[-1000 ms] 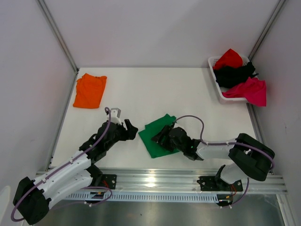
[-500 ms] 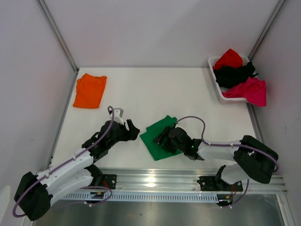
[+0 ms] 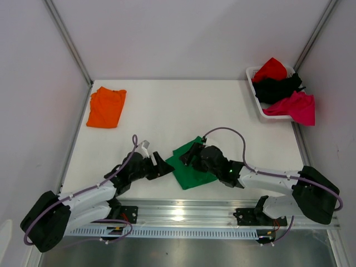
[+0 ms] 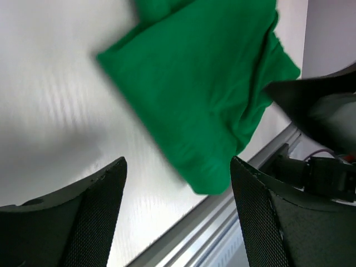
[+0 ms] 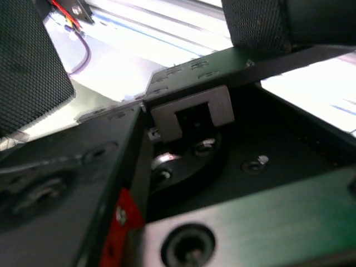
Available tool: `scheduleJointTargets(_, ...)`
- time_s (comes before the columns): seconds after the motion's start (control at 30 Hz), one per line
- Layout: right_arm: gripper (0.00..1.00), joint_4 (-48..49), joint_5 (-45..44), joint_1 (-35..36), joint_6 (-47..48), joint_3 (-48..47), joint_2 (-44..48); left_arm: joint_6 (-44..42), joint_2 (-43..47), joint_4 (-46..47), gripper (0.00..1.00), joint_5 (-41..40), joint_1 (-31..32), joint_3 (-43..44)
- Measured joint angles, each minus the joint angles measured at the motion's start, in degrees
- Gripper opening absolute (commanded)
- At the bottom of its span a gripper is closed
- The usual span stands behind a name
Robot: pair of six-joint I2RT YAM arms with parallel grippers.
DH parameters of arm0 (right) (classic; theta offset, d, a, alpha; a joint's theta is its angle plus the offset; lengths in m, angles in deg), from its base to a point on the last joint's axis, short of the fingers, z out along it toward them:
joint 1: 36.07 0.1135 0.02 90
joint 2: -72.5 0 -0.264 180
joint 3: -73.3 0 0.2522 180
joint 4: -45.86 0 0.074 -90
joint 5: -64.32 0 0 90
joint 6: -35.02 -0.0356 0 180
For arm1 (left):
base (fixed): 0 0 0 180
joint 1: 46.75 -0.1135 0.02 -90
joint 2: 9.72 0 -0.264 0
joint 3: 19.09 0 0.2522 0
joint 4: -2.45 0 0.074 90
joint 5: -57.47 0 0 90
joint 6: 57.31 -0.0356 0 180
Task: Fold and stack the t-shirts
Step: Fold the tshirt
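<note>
**Jaws spread on both arms, green shirt in the middle**

Jaws of the left gripper (image 3: 164, 167) stand wide apart, empty, aimed at the left side of the folded green t-shirt (image 3: 192, 173), which lies near the middle of the table's (image 3: 183, 105) near edge. The right gripper (image 3: 185, 158) sits over the shirt's far-left part. Its wrist view shows both pads well apart with no cloth between them, and black hardware, apparently the other arm, fills the frame.

That closeness is the first hazard: the two grippers are just beside each other, and a small advance by either could knock them together. The second is the cloth. A pinch that catches only the upper layer would likely peel the fold open when lifted. The shirt also lies near the near edge, so a drag toward the bases could pull it off.

The folded orange t-shirt (image 3: 106, 107) waits near the far-left corner. Red (image 3: 271, 68), black (image 3: 275, 88) and magenta (image 3: 295, 108) shirts fill the basket (image 3: 260, 114) at the far-right corner.
</note>
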Motion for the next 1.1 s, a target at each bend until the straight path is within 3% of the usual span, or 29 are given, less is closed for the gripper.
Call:
scheduleJointTargets(0.17, 0.78, -1.7, -5.5, 0.1, 7.3, -3.0, 5.0, 11.2, 3.2, 5.2, 0.78, 0.1, 0.9, -8.8)
scheduleJointTargets(0.33, 0.79, -2.5, -8.9, -1.6, 11.6, -3.8, 8.6, 17.7, 10.9, 6.3, 0.79, -5.6, 4.9, -9.5)
scheduleJointTargets(0.53, 0.79, -3.8, -10.4, -2.7, 13.2, -3.8, 9.2, 19.6, 13.7, 8.0, 0.79, -11.9, 6.6, -9.5)
scheduleJointTargets(0.73, 0.79, -5.4, -11.2, -2.7, 13.6, -3.8, 10.8, 21.1, 9.0, 8.4, 0.78, -12.4, 6.9, -9.5)
scheduleJointTargets(1.1, 0.79, -5.9, -11.7, -3.7, 13.6, -3.8, 11.6, 23.7, 8.2, 6.6, 0.79, -13.8, 8.7, -9.5)
